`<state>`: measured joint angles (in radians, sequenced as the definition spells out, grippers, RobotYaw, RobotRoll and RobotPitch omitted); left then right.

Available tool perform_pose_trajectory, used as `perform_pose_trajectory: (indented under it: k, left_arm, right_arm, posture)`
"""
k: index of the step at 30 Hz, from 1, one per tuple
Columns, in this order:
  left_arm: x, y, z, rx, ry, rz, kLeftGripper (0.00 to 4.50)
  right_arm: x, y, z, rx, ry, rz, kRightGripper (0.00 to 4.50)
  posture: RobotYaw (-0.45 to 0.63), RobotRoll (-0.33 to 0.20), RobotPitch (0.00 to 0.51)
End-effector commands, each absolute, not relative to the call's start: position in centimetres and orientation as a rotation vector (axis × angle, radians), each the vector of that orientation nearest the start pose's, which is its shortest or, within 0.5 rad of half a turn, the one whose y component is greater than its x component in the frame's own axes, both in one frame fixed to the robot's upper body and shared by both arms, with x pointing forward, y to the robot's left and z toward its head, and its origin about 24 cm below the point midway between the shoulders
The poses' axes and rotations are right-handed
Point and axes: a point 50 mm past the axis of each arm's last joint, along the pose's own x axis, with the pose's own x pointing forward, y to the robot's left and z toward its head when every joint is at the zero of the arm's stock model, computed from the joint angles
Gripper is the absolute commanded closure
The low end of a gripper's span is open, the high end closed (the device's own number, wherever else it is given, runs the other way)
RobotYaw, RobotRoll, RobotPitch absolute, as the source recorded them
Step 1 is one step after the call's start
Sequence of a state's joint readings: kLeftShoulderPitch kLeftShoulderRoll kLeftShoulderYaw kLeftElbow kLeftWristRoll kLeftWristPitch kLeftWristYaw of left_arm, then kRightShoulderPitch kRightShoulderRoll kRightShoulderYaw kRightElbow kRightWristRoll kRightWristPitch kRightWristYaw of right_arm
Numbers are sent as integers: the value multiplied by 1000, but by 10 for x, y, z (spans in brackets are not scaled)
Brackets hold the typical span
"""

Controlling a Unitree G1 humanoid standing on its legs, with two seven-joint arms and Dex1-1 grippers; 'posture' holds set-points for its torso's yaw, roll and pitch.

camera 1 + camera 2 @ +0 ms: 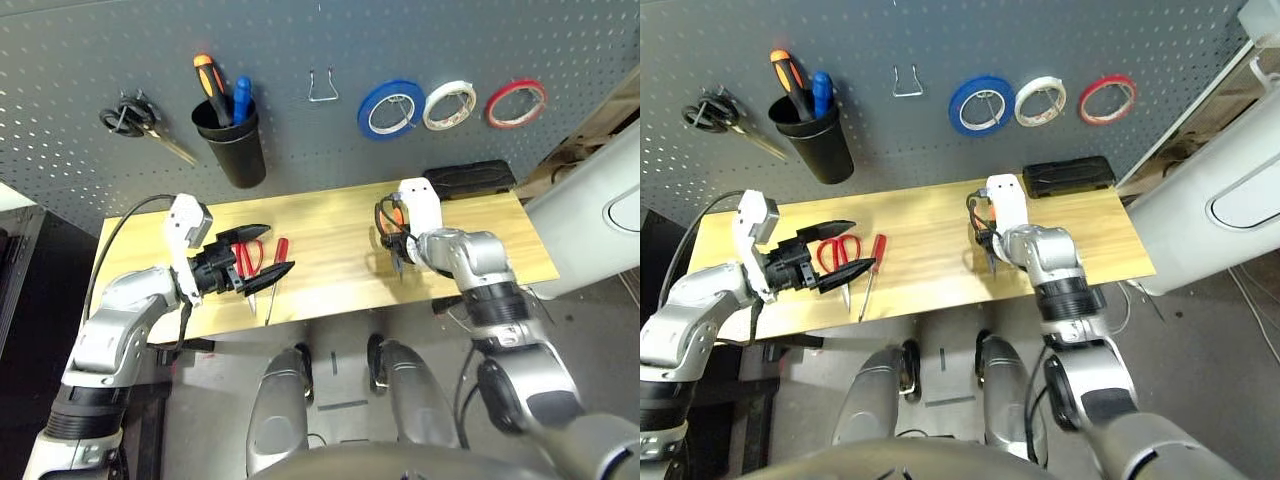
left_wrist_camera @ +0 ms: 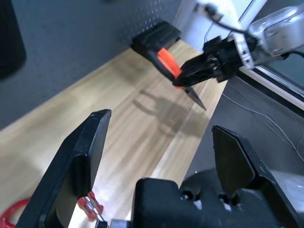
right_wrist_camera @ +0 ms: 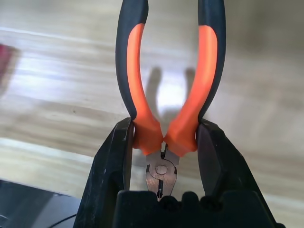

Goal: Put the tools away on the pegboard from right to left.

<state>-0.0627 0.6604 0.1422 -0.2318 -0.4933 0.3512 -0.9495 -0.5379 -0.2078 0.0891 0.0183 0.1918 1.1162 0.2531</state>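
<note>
Pliers in right end effector, at 3 o'clock in left eye view; left end effector open, at 8 to 9 o'clock.

Gripped around the orange handles, above the front-right part of surface; open room between the two end effectors, up to the front edge at 6 o'clock and the pegboard at 12. Near left end effector: red-handled scissors, partly hidden by fingers, and slim screwdriver; contact unclear. On pegboard at 2 o'clock: red tape ring. Largely covered in both eye views: pliers.
</note>
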Motion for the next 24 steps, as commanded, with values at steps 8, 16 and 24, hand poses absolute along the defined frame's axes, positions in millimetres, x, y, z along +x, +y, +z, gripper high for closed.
perform_pose_trajectory:
  k: [8,16,24]
  left_arm:
    - [228,245,151,141,92,-874,0]
    - [232,260,179,132,39,-830,0]
    - [239,266,193,135,3,-803,0]
  right_arm:
    - [291,-124,136,-234,415,690,2460]
    - [298,-119,184,-226,150,816,2460]
    - [314,-109,219,-143,-73,799,2460]
  posture:
    - [-2,0,102]
    - [8,0,92]
    - [12,0,93]
